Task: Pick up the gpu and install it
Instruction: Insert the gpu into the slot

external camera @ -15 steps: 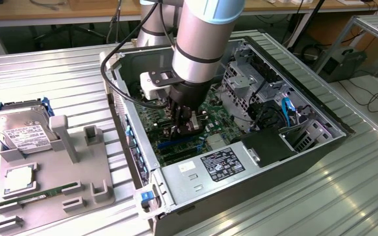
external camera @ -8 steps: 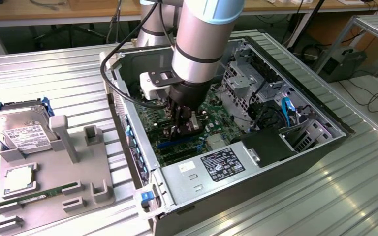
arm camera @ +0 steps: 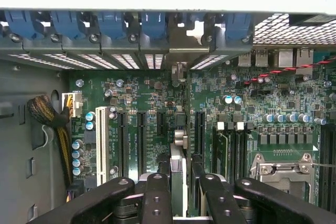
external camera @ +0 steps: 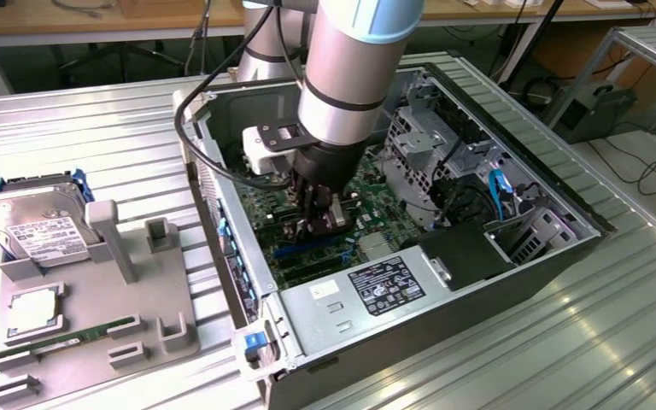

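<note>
black fingers (arm camera: 181, 192) were clamped on the gpu (arm camera: 178, 169), we saw, holding it edge-on and upright above the green motherboard (arm camera: 136, 98), between its slots inside the open case (external camera: 511, 282). we saw the arm (external camera: 351, 77) reaching down from above the bench (external camera: 89, 128).
</note>
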You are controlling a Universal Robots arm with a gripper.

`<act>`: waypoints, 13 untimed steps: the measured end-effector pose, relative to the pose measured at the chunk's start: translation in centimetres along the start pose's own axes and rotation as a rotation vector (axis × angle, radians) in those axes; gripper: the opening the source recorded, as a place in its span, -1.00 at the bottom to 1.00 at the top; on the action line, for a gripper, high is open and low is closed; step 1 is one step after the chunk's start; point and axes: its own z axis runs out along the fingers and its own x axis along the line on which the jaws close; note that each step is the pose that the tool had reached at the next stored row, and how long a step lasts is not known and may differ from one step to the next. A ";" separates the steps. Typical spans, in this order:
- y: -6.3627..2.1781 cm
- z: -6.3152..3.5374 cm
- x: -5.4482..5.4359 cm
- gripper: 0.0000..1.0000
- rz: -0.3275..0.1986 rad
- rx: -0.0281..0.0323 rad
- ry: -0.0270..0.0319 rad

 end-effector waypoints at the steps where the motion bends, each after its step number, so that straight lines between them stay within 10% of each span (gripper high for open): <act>1: 0.00 0.05 0.0 -0.47 0.000 0.0000 0.0000; 13: -0.04 0.49 0.0 -0.47 0.000 -0.0001 0.0002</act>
